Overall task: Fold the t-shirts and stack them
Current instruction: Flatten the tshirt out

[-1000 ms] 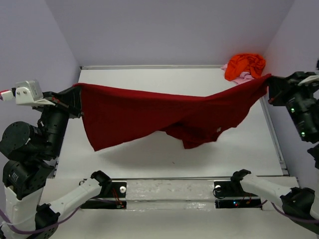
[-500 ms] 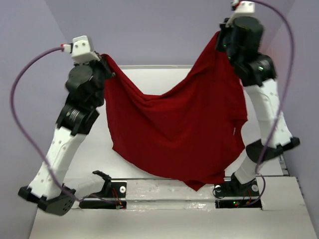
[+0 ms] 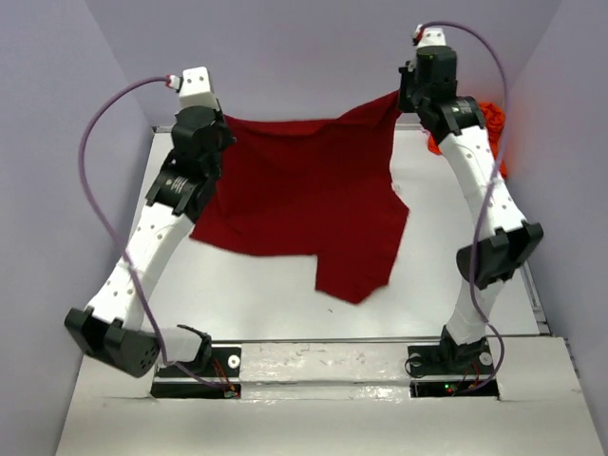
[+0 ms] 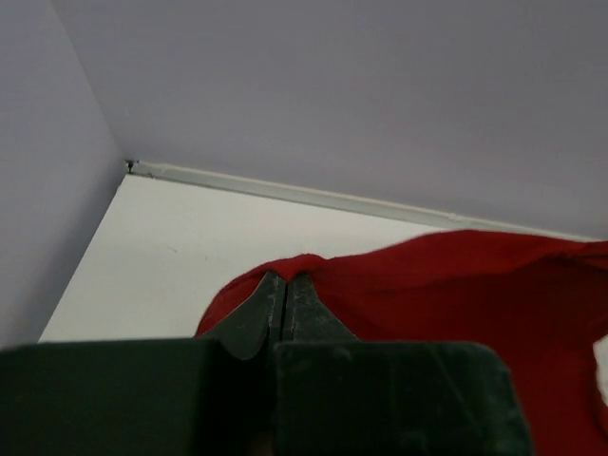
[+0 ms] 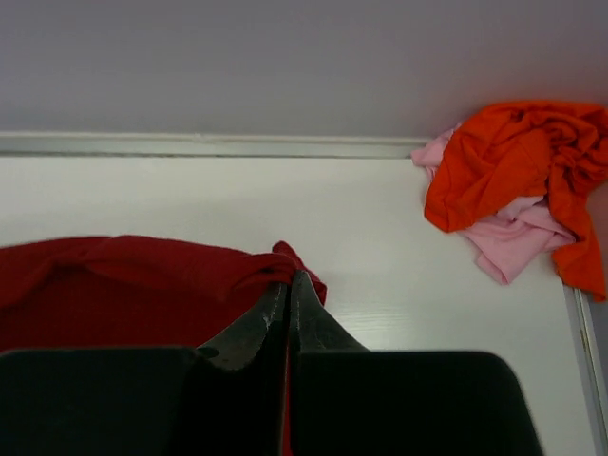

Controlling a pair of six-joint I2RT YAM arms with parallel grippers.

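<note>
The dark red t-shirt [image 3: 304, 204] hangs stretched between both arms over the far half of the table. Its lower edge trails down to the table's middle. My left gripper [image 3: 224, 123] is shut on the shirt's left top corner [image 4: 304, 268]. My right gripper [image 3: 403, 95] is shut on its right top corner [image 5: 285, 261]. The orange t-shirt [image 5: 513, 161] lies crumpled over the pale pink t-shirt [image 5: 513, 237] in the far right corner of the table, partly hidden behind the right arm in the top view [image 3: 492, 119].
The white table [image 3: 285, 304] is boxed in by lilac walls at the back and sides. A raised rim [image 5: 190, 144] runs along its far edge. The arm bases [image 3: 323, 366] sit on the mounting rail at the near edge.
Both arms have swung from low at the table's sides up and forward to the far edge. They carried the red shirt from the middle of the table to the back, and it now hangs spread out.
</note>
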